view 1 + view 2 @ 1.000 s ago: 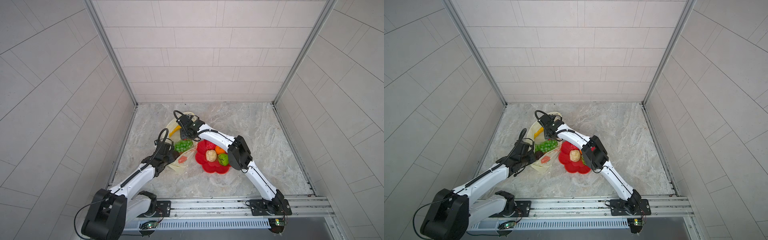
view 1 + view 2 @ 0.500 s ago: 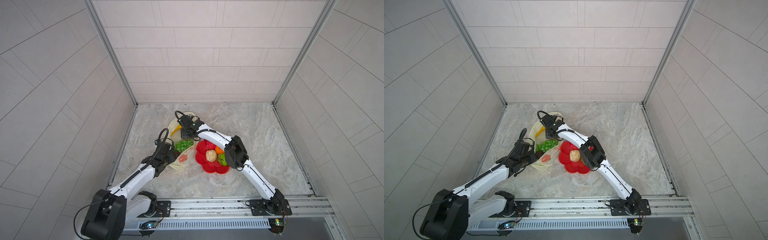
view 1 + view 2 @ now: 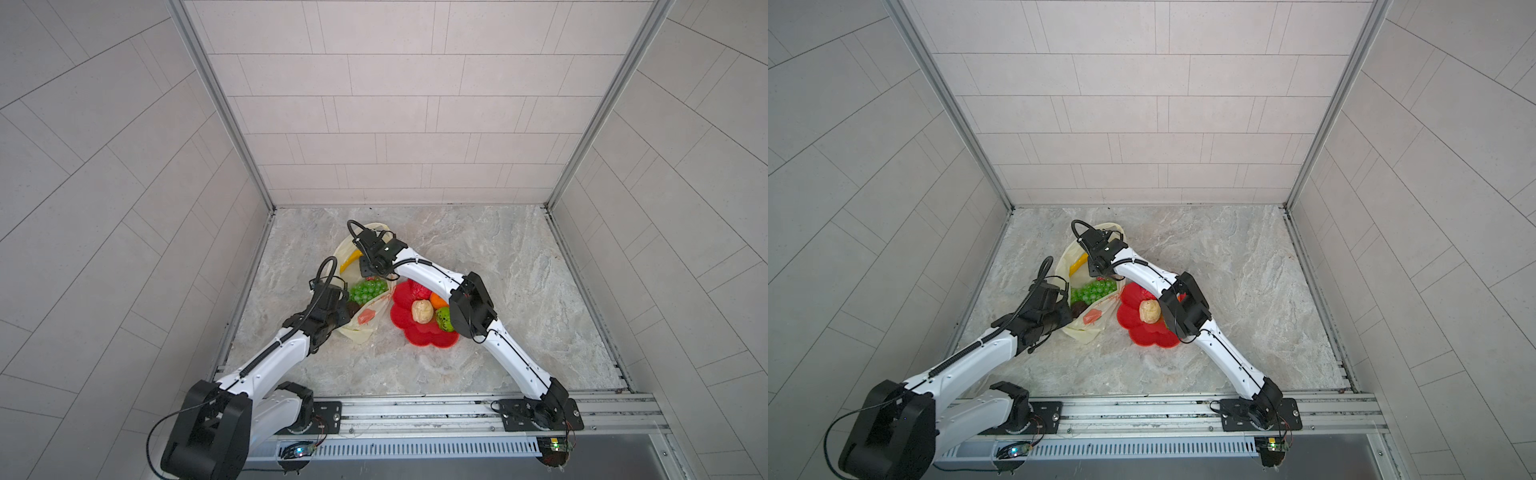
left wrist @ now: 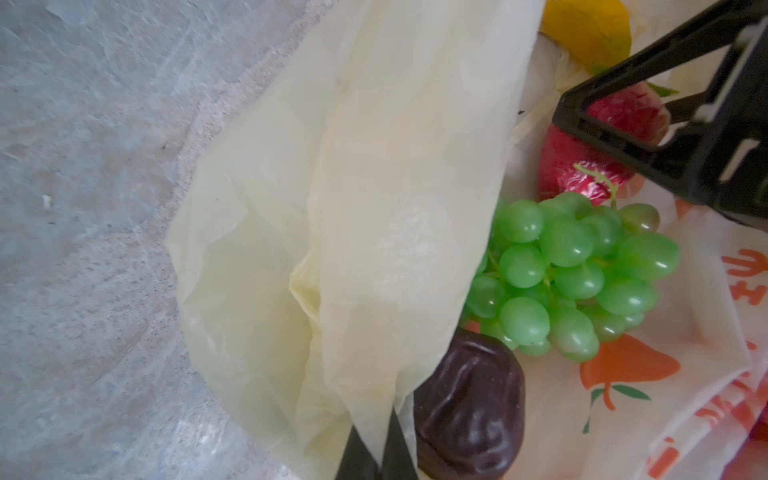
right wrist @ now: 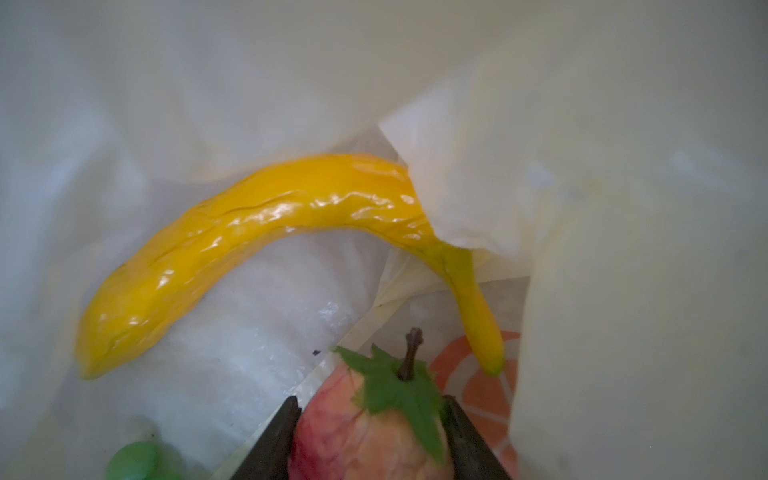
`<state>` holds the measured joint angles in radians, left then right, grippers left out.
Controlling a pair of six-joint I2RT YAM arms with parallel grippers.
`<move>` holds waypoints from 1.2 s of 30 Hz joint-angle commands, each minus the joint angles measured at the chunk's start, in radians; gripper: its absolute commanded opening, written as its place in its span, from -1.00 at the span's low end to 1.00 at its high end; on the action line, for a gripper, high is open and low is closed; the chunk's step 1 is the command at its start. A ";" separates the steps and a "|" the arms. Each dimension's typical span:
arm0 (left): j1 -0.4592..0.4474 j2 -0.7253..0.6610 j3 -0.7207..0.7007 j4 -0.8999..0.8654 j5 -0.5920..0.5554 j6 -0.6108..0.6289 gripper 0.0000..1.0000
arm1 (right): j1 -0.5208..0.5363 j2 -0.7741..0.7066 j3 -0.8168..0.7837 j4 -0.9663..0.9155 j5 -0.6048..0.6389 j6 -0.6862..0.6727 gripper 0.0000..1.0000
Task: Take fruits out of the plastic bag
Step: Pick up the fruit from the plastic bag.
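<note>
Squarely between right jaws: red fruit (image 5: 353,436).

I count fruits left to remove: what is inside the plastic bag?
Visible: yellow banana, green grape bunch, dark purple-brown fruit, red apple between jaws of the right gripper. Anything under folds of the plastic bag is hidden.

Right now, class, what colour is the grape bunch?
Green grape bunch; clearest in the left wrist view.

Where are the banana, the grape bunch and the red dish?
banana (image 5: 249,228), right wrist view, middle of its body.
grape bunch (image 4: 582,274), left wrist view, centre of the cluster.
red dish (image 3: 428,337), in a top view, bare near lobe.
</note>
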<state>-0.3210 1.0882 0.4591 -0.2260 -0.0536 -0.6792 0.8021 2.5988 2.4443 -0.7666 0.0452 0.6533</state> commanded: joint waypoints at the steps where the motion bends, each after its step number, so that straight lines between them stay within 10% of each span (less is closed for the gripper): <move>1: -0.003 -0.011 0.003 -0.019 -0.027 0.004 -0.93 | 0.027 -0.133 -0.052 0.023 -0.003 -0.026 -0.06; 23: -0.003 -0.037 0.011 -0.049 -0.069 0.010 -0.92 | 0.041 -0.911 -1.057 0.441 0.230 -0.179 -0.11; 36: -0.003 -0.021 0.015 -0.042 -0.074 0.013 -0.92 | -0.180 -1.187 -1.497 0.580 0.273 -0.162 -0.13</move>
<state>-0.3214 1.0657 0.4591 -0.2459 -0.1089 -0.6785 0.6579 1.4391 0.9840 -0.2314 0.2970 0.4824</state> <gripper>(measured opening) 0.047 0.439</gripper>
